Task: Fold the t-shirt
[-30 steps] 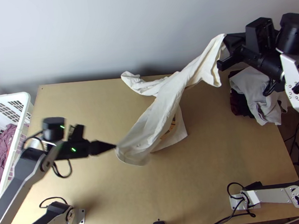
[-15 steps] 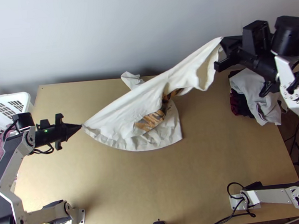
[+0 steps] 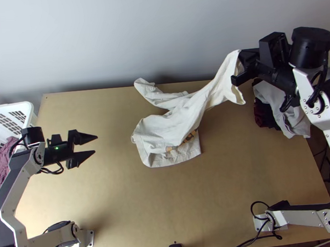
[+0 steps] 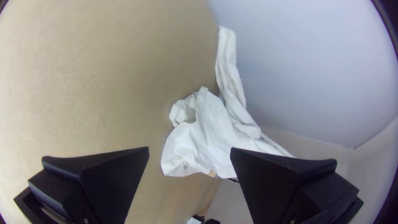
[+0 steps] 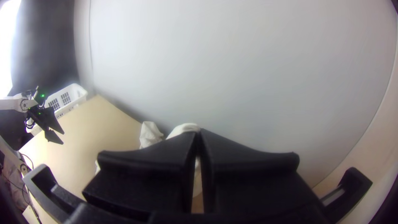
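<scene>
My left gripper (image 3: 93, 145) stands open over the table's left part, a gap away from the white t-shirt (image 3: 172, 125). Up at the back right, my right gripper (image 3: 241, 65) is shut on an edge of the shirt, which slopes down from there to the table. Its lower part lies bunched, with an orange-and-black print partly showing and one narrow strip stretched toward the back. In the left wrist view the shirt (image 4: 211, 132) lies beyond the left gripper (image 4: 190, 155), nothing between its fingers. In the right wrist view the right gripper (image 5: 199, 139) pinches white cloth.
A white basket (image 3: 27, 110) with mauve cloth stands at the left edge. Grey and dark clothes (image 3: 276, 97) are piled at the right edge, below the right arm. A wall (image 3: 148, 32) rises behind the table (image 3: 121, 201).
The left gripper pulled the shirt's near part to the left, then opened and let it go; that cloth has dropped back toward the middle. The right gripper came down slightly, still holding.
</scene>
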Controlling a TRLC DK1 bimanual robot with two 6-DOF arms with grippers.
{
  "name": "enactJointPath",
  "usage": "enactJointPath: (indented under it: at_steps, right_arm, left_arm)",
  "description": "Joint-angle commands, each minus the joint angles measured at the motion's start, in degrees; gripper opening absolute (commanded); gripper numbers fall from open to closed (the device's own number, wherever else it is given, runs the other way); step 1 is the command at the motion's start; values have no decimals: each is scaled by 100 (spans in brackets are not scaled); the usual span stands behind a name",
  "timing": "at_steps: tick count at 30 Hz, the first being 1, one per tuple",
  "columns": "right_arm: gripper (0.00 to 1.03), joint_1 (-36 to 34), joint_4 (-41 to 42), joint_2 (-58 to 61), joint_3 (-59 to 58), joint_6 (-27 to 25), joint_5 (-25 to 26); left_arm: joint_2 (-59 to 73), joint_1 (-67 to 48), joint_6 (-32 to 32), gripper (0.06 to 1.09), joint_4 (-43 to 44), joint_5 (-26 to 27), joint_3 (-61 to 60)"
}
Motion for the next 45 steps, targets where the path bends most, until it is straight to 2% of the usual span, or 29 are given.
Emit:
enactJointPath:
  at_steps: [1, 4, 7, 12, 17, 25, 38, 41, 45]
  right_arm:
    - [3, 18, 21, -29, -136, -6, -9]
    - [3, 62, 21, -38, -215, -6, -9]
    - [3, 97, 21, -38, -224, 20, -9]
    - [3, 114, 21, -38, -233, 38, -9]
    - [3, 114, 21, -73, -242, 29, 0]
    - [3, 97, -14, -99, -286, 11, 8]
    - [3, 71, 3, -82, -365, 3, 35]
    - [3, 71, 3, -90, -382, 3, 35]
    - [3, 71, 3, -99, -444, 20, 35]
  left_arm:
    - [-685, -1057, 407, 102, -164, -202, -52]
    - [-781, -1672, 398, 102, 179, -580, 54]
    - [-605, -2042, 90, 102, 1023, -932, 54]
    - [317, -2525, 2, 102, 1945, -1591, 256]
    - [1495, -2604, 108, 102, 2306, -1705, 687]
    - [2567, -2586, 213, 102, 2499, -1802, 1443]
    - [3016, -2912, -7, 102, 2490, -1890, 1759]
    - [3024, -2964, -7, 97, 2508, -1899, 1777]
    - [3103, -3008, -244, 97, 2622, -1890, 1864]
